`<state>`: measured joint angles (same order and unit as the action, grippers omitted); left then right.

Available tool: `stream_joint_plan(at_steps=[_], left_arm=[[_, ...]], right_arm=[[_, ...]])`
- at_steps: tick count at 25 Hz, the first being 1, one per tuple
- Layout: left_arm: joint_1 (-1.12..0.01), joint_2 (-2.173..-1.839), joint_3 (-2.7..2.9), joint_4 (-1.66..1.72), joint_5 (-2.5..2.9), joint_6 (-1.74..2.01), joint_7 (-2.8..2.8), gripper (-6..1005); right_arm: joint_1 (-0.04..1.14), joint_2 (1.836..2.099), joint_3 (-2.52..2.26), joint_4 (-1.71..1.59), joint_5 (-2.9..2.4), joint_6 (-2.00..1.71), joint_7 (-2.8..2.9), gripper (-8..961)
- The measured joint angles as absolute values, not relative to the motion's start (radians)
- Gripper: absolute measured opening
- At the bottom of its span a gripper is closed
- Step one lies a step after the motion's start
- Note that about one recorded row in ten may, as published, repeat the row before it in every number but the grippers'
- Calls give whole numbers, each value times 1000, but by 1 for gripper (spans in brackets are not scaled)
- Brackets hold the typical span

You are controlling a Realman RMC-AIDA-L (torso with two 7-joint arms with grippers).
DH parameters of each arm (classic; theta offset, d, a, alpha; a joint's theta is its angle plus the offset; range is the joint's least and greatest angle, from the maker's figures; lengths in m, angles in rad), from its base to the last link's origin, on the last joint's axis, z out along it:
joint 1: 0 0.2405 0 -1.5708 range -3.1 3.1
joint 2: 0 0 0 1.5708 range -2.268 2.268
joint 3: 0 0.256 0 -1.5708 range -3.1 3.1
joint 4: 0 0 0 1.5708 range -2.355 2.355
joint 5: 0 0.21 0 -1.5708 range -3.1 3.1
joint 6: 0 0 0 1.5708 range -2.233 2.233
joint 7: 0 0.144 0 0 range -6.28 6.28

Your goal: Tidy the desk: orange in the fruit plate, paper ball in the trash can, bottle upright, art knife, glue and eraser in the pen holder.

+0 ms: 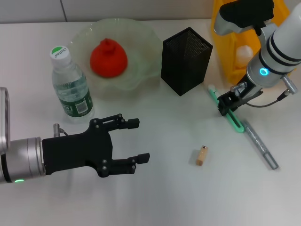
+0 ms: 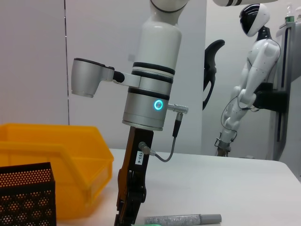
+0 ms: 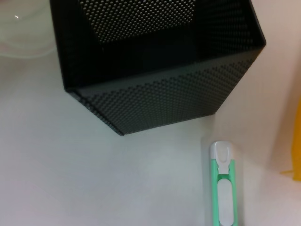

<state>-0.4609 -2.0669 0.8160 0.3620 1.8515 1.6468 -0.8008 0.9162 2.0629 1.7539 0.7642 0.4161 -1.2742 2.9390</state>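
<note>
Head view alone shows the left gripper [image 1: 136, 140] spread wide beside the clear green-labelled bottle [image 1: 70, 84]; right gripper [image 1: 229, 104] pinches the slim green-and-white art knife [image 3: 223, 188].

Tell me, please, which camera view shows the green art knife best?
The head view: the whole art knife lies flat beside the pen holder, with the right gripper on its middle. The right wrist view shows only its white-tipped end; the left wrist view shows almost nothing of it.
</note>
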Motion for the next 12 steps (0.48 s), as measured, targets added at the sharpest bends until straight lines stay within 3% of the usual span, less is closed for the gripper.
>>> stream_joint_plan(at_steps=[12], left_arm=[[-463, -2068, 815, 362, 1851, 1647, -801, 798]], right_arm=[[911, 2063, 1753, 789, 427, -1283, 2918, 179]])
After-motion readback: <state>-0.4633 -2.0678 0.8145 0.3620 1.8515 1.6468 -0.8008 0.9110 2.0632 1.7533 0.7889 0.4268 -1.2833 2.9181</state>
